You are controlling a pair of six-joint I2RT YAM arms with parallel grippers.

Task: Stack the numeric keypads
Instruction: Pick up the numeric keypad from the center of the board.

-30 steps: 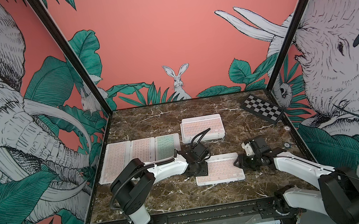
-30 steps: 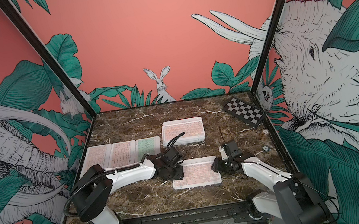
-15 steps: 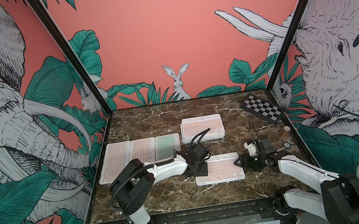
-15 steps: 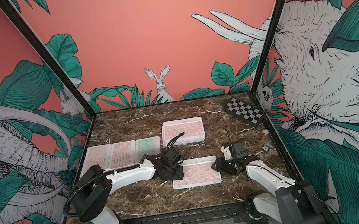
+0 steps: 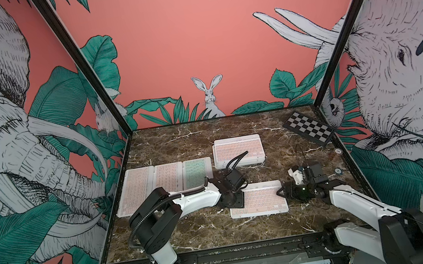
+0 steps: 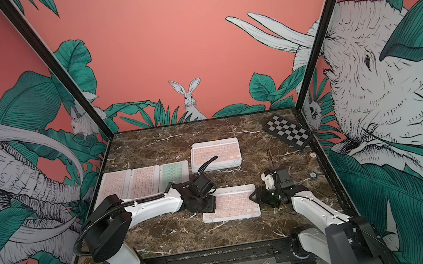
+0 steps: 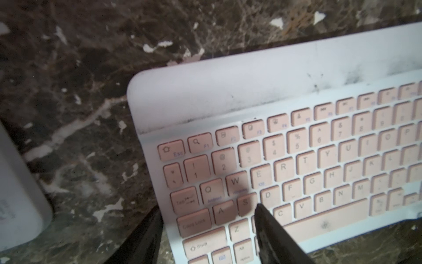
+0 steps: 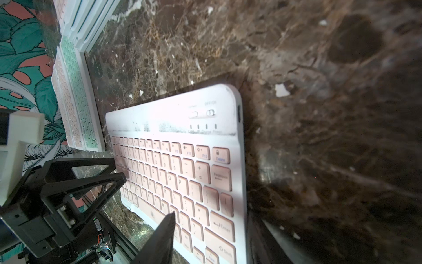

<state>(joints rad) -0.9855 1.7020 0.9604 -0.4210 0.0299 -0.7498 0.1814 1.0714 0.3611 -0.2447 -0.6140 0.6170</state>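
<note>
Right fingers (image 8: 159,240) shifted beside keypad (image 5: 261,201) on marble tabletop (image 5: 191,138) amid jungle-mural walls (image 5: 190,41).
</note>
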